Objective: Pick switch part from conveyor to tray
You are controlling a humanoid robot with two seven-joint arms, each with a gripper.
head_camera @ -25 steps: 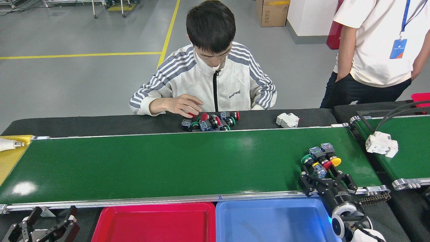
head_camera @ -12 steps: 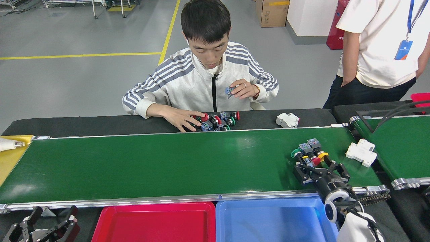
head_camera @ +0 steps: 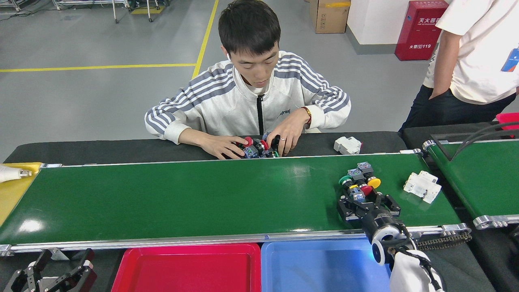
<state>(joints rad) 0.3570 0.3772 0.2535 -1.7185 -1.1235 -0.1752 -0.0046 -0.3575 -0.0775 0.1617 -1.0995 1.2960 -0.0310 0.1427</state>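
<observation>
Three switch parts (head_camera: 359, 178) lie clustered on the right part of the green conveyor (head_camera: 182, 198), with green, yellow and red caps. My right gripper (head_camera: 368, 200) reaches over the near rail and sits open right behind the cluster, its black fingers (head_camera: 344, 206) spread on either side of the nearest, red-capped part. The red tray (head_camera: 186, 253) and the blue tray (head_camera: 324, 251) stand side by side below the near rail. My left gripper (head_camera: 54, 269) rests open at the bottom left, off the belt, holding nothing.
A white breaker (head_camera: 422, 186) lies on the conveyor right of the cluster, another (head_camera: 347, 144) on the black table behind. A seated person's hands (head_camera: 221, 146) handle a pile of switch parts (head_camera: 259, 148). A second green belt (head_camera: 486, 178) stands right; another person stands there.
The cluster and the white breaker have travelled left along the belt, the breaker crossing from the right belt. My right gripper followed them left, still open. The person's hand came down to the pile.
</observation>
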